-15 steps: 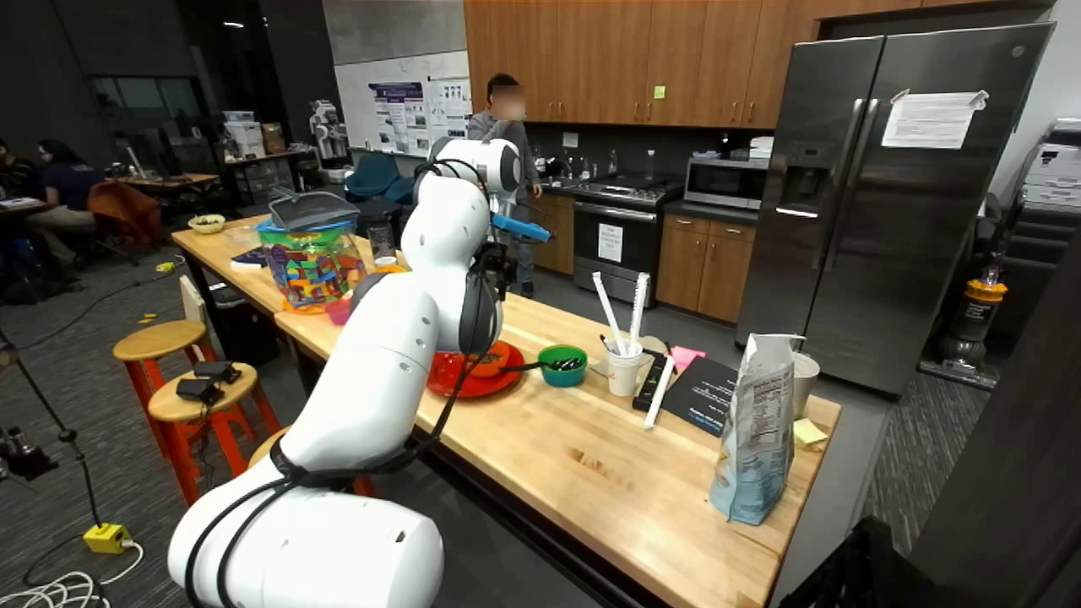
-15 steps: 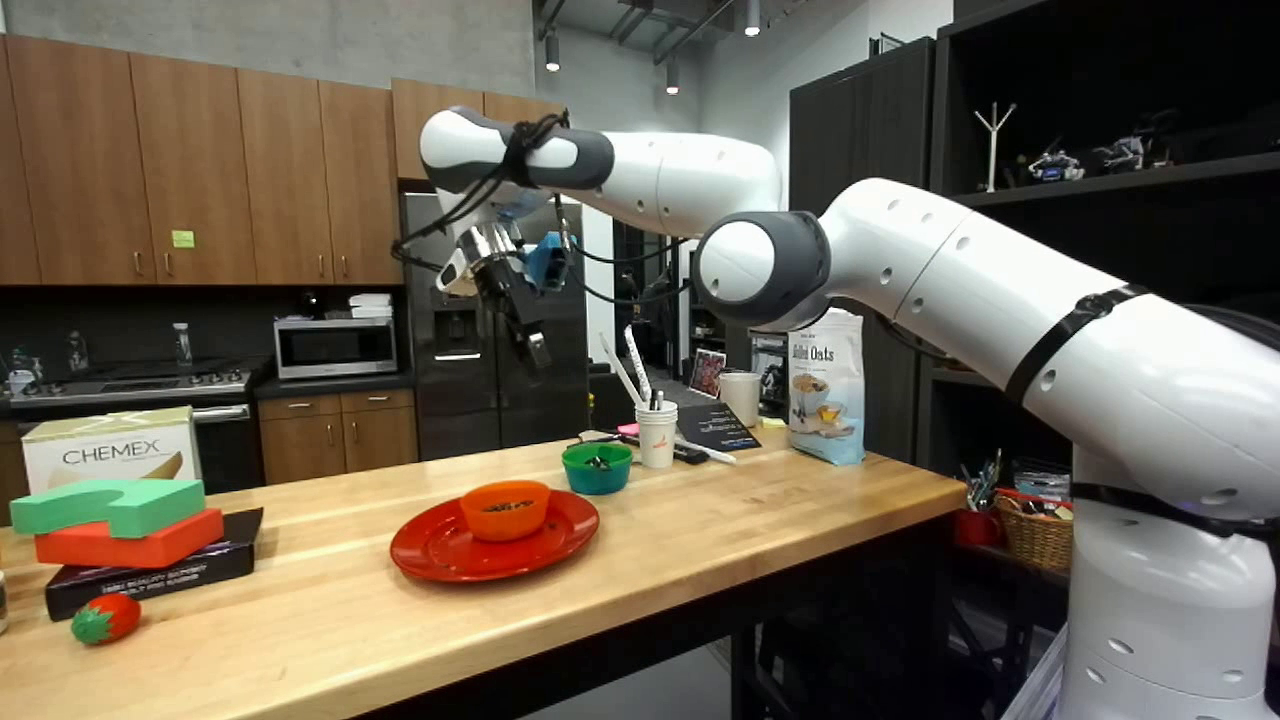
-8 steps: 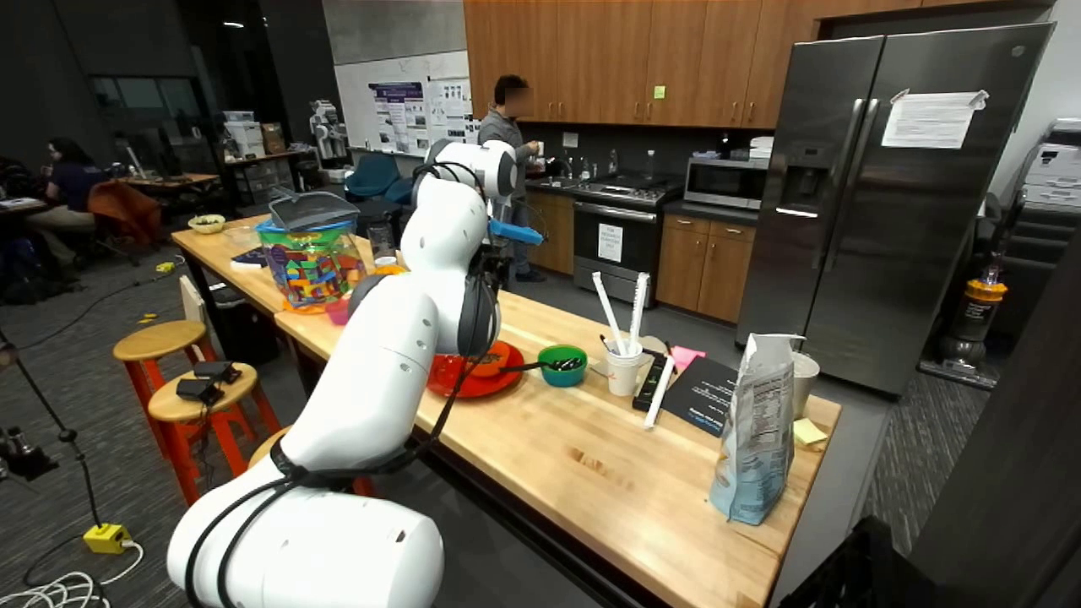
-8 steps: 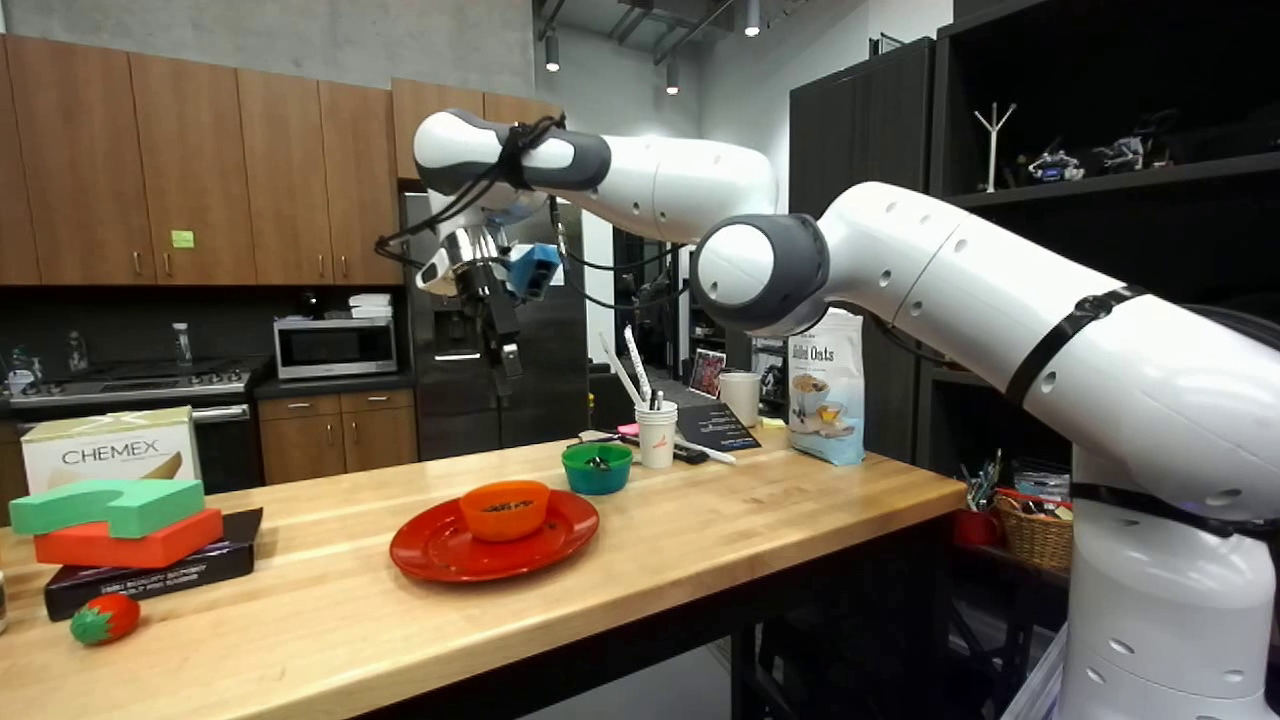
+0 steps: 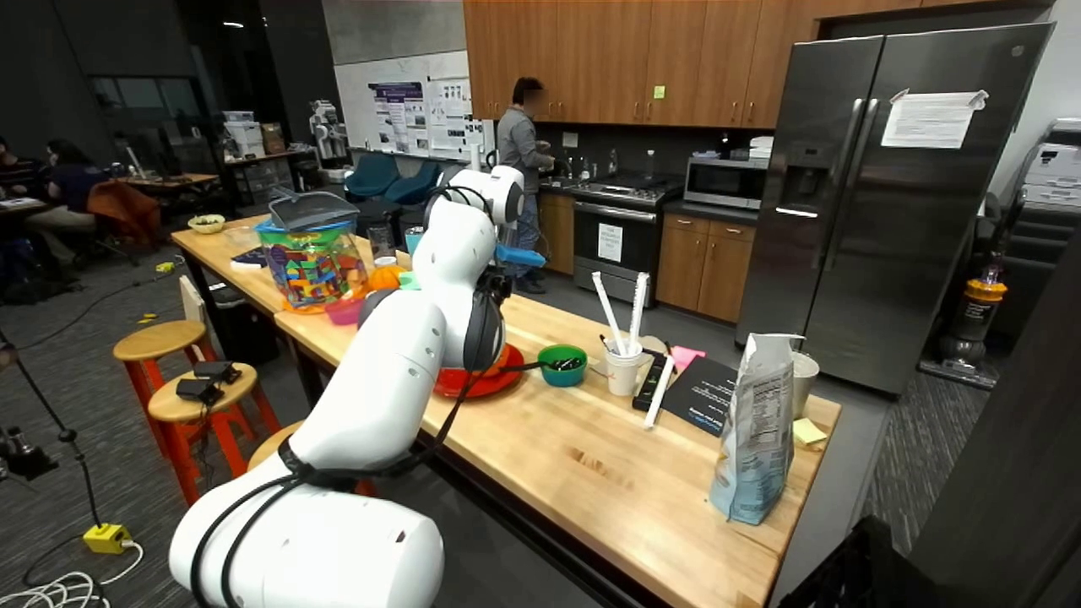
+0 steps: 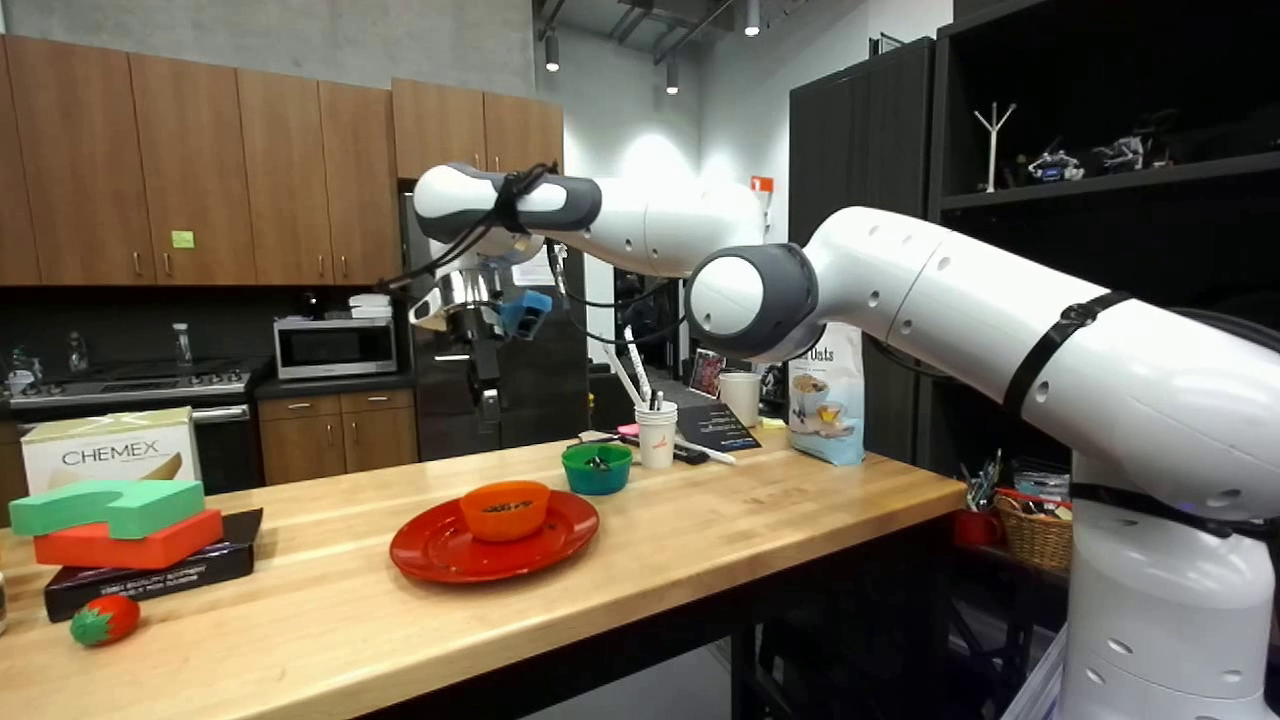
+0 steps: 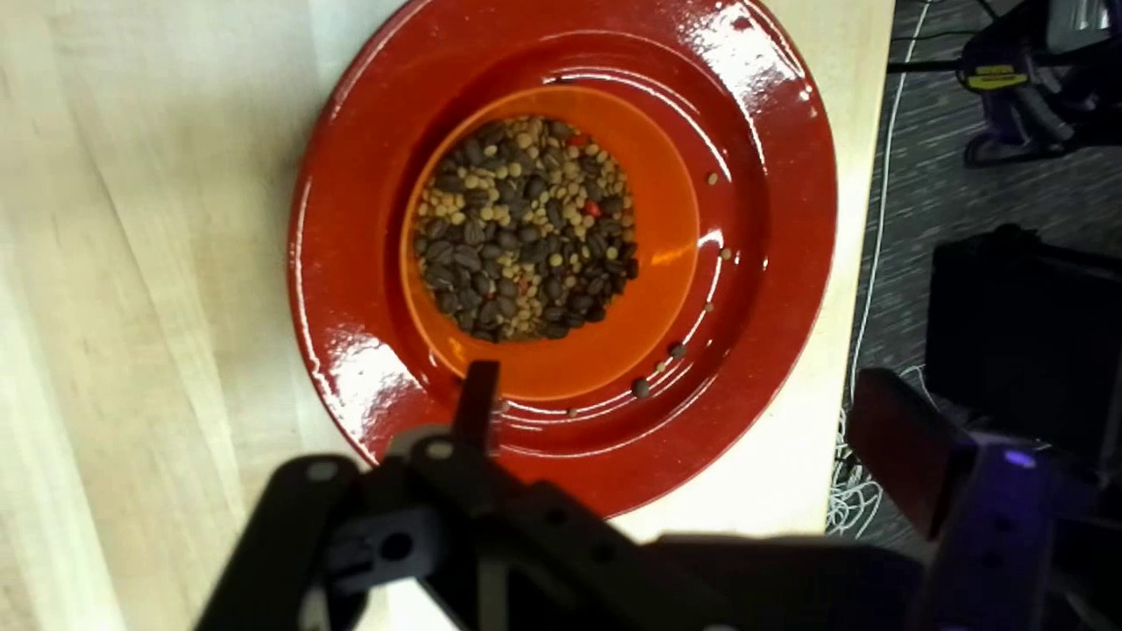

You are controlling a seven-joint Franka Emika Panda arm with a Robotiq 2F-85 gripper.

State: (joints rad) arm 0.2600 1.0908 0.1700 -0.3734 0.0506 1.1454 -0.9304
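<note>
Lowered my tool [image 7: 677, 390] since earlier, spread wide. Wrist cam shows dark beans [image 7: 478, 254] in the round orange bowl [image 7: 664, 237] on its round red plate [image 7: 346, 228]; white arm [image 5: 388, 371] blocks them in an exterior view.

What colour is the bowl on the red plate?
Orange; the bowl shows best in the wrist view.

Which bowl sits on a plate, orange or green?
The orange bowl: it rests on the red plate; the green bowl stands apart, on the tabletop.
</note>
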